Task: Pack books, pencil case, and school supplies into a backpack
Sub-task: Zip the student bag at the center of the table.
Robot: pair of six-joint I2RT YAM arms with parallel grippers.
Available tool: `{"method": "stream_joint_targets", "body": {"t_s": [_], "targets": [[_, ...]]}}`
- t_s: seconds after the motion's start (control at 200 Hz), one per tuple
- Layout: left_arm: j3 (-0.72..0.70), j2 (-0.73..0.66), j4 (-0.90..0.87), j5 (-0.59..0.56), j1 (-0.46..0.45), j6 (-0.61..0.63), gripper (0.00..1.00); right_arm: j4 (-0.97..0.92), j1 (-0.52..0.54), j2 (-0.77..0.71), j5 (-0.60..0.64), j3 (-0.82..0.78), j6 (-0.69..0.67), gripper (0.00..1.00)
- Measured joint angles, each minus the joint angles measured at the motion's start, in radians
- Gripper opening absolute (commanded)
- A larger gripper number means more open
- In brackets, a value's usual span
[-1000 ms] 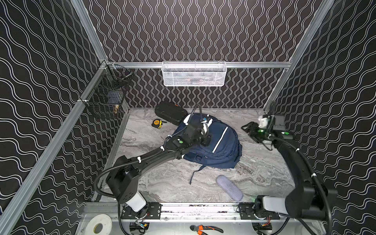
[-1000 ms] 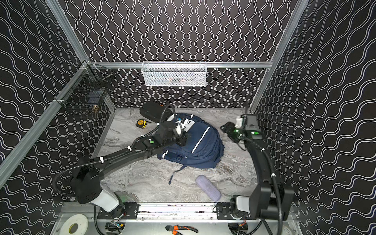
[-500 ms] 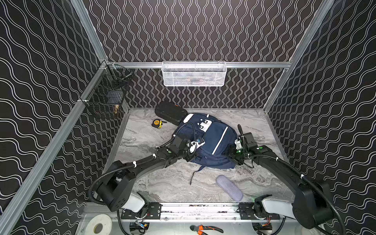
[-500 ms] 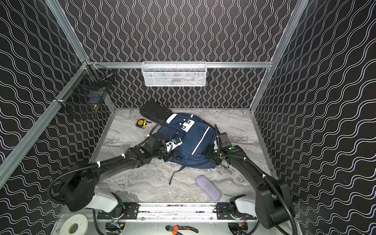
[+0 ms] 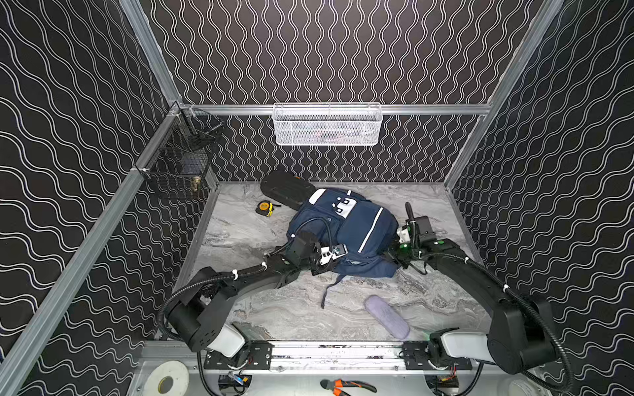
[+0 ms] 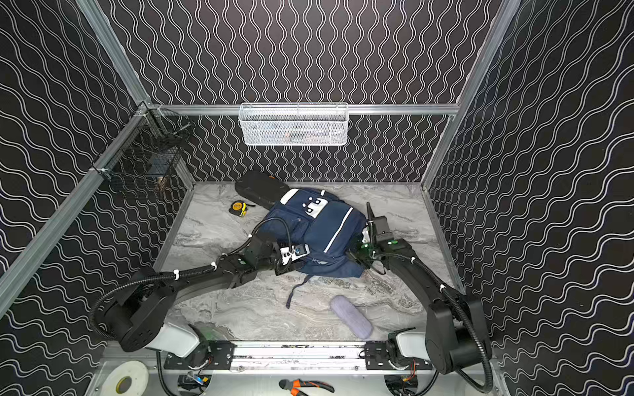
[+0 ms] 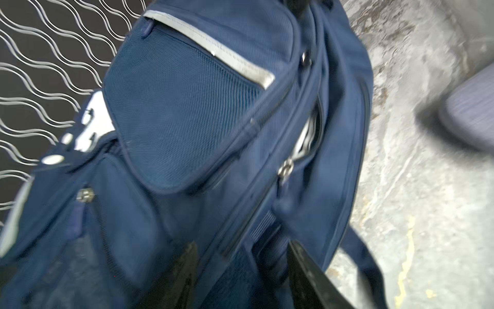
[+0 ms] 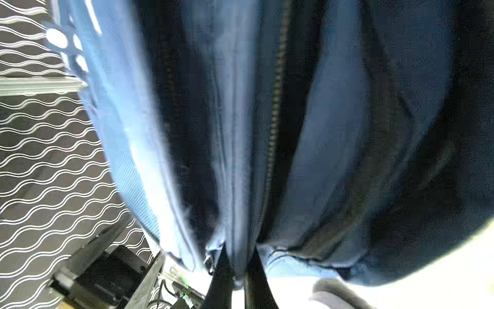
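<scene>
A large navy-blue fabric backpack (image 5: 356,233) with thin white stripes and a white patch lies on the grey marble-patterned tabletop (image 5: 247,236), towards the back wall and between the two arms. Its far end lies against a black ribbed hard case (image 5: 286,188). A yellow-black tape measure (image 5: 265,208) sits just beside that case.

The left gripper (image 7: 242,244) is at the pack's near left side. Its black fingers (image 7: 302,267) stand apart astride a ridge of blue fabric, but I cannot tell whether they clamp it. The right gripper (image 8: 240,254) is on the opposite side of the pack, pressed together on a fold of the navy cloth beside a zip line.

The oblong, round-ended grey-lavender fabric pencil case (image 5: 387,317) lies on the table near the front rail, apart from the pack and nearer the right arm's base. It appears in both top views.

In the left wrist view a zip slit in the backpack gapes a little and something pale shows inside, too blurred to name.
</scene>
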Motion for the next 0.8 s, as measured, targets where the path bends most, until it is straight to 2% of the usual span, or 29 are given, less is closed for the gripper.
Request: {"method": "stream_joint_targets", "body": {"t_s": [0.275,0.44,0.525,0.646,0.801], "targets": [[0.085,0.024,0.005,0.0,-0.023,0.075,0.57,-0.167,-0.044,0.059,-0.05,0.135,-0.154,0.0],[0.127,0.079,-0.04,0.006,-0.072,0.132,0.55,-0.211,-0.044,0.057,-0.076,0.169,-0.183,0.0],[0.126,0.091,-0.07,0.009,-0.082,0.149,0.51,-0.233,-0.044,0.057,-0.082,0.191,-0.194,0.0],[0.125,0.101,-0.07,0.0,-0.082,0.168,0.38,-0.258,-0.044,0.057,-0.083,0.216,-0.21,0.0],[0.135,0.14,-0.056,-0.041,-0.084,0.189,0.39,-0.283,-0.044,0.058,-0.084,0.232,-0.22,0.0]]}}
